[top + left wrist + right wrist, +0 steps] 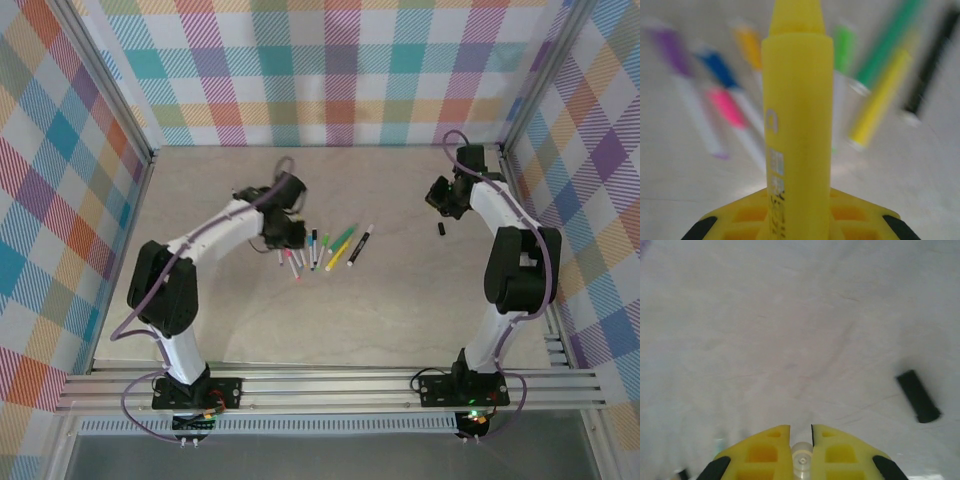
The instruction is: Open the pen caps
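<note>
**Yellow pen in the left claw, a black cap loose on the desk**

The left claw (pixel 799 220) is clamped on a yellow pen (pixel 797 110), which stands straight out from between its yellow fingers. Whether that pen has its cap on cannot be told.

Seen from above, this claw (pixel 285 235) hangs over the left end of a row of pens (pixel 322 250) lying side by side near the middle of the desk (pixel 400 310).

The left wrist camera shows the row blurred. There are white barrels with a purple cap (pixel 670 47), a blue cap (pixel 717 67), a pink cap (pixel 725 107), an orange cap (pixel 747 42) and a green cap (pixel 842 47). To their right lie a green pen (pixel 887 45), a second yellow one (pixel 880 100) and a black pen (pixel 930 70).

The right claw (pixel 443 197) sits well apart, on the right side of the desk. Its jaws (pixel 801 437) are drawn almost together, with a small pale round piece in the slit that cannot be identified.

A black cap (pixel 918 396) lies alone on the desk near that claw – away from the row.
</note>
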`<state>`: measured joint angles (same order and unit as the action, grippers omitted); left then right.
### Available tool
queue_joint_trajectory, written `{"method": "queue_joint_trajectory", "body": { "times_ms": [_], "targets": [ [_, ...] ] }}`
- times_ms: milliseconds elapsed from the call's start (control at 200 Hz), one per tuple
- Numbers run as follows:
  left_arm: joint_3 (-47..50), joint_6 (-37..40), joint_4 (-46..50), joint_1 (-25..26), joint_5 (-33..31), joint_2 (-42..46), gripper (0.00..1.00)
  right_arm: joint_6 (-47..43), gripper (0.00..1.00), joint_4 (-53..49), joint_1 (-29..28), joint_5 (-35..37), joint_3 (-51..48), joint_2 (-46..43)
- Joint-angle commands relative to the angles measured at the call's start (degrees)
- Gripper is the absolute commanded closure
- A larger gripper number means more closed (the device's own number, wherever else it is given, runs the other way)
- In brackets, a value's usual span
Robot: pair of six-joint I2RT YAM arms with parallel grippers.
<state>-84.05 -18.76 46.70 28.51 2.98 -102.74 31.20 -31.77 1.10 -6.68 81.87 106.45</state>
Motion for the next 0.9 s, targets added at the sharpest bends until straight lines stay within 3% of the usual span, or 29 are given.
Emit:
{"method": "queue_joint_trajectory", "body": {
  "times_ms": [0,235,395,590,725,895],
  "targets": [
    [-5.7,1.6,3.9,-5.5,-5.9,-2.9,1.00,-3.3,1.00,-4.4,0.0,5.1,0.4,1.8],
    [-17.0,1.6,5.9,-10.9,-10.2,-16.4,1.00,-4.6,1.00,-4.9,-1.1,8.3,0.7,4.4],
    [-30.6,1.0,12.3,-12.0,-15.9,-27.3,1.00,-4.8,1.00,-4.7,-1.5,9.0,-0.2,5.7],
    [-39.9,-0.2,16.5,-13.6,-17.4,-34.4,1.00,-5.2,1.00,-4.9,-2.4,10.6,-0.4,6.4],
    [-41.2,-0.3,18.1,-14.4,-19.2,-37.2,1.00,-5.4,1.00,-5.3,-3.1,11.9,-0.5,6.7],
    [-37.9,0.0,16.8,-14.6,-19.6,-37.4,0.77,-5.1,1.00,-5.2,-3.2,12.0,-1.2,6.8]
  ]
}}
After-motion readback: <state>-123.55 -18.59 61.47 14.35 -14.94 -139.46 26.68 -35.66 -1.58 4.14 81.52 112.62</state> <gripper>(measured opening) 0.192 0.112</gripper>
